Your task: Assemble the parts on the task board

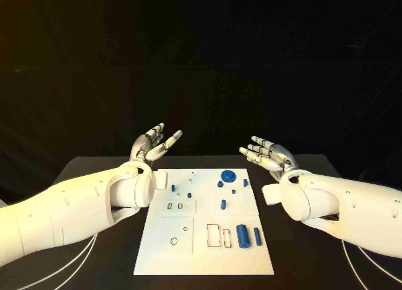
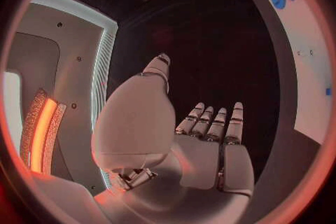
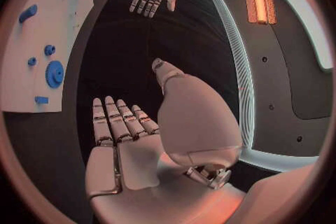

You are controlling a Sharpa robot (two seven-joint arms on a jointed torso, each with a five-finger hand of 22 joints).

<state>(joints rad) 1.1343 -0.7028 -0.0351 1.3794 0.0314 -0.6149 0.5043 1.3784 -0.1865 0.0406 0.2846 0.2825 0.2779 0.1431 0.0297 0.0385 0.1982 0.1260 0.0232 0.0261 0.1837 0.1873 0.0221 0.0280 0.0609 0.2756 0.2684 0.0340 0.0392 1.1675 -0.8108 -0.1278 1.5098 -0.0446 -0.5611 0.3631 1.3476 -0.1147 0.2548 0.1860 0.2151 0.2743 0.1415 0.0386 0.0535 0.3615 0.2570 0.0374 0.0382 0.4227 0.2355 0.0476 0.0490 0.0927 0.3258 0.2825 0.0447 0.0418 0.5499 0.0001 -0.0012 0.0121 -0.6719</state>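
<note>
Your left hand point(image 1: 155, 142) and right hand point(image 1: 269, 154) hover past the board's point(image 1: 207, 254) far corners, fingers spread, holding nothing. The board lies mid-desk point(image 1: 96, 166), blue parts point(image 1: 242, 235) on it.

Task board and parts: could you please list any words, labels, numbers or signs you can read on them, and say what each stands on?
None can be read. The task board is plain white, marked with outlined slots and holes, not writing. The blue parts bear no lettering. Neither hand, left hand or right hand, shows a label.
</note>
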